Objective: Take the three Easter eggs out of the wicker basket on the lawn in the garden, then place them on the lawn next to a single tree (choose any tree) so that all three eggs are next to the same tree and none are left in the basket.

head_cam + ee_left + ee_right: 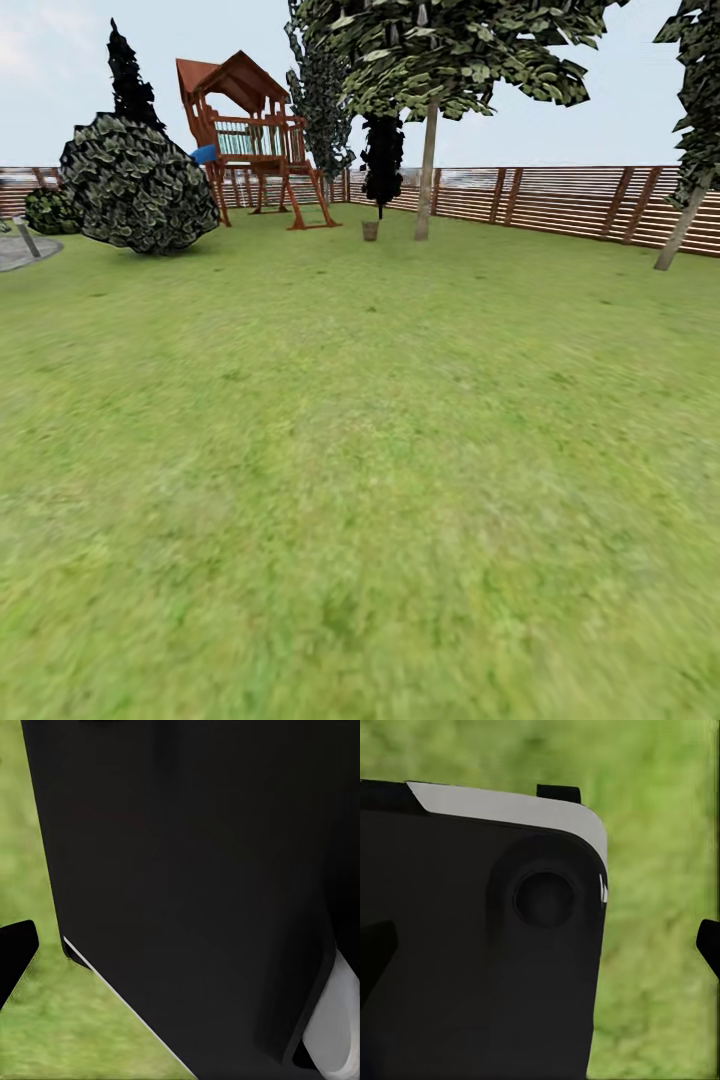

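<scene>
Nothing looks done yet: wicker basket [370,231] stands far across the lawn [360,480] beside a tree [427,170]; eggs unseen, either gripper's state impossible to tell.

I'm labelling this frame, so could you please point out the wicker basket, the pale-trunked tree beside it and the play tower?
wicker basket [370,231], head view, on its side wall.
tree [427,180], head view, mid-trunk.
play tower [255,140], head view, on its railed platform.
</scene>
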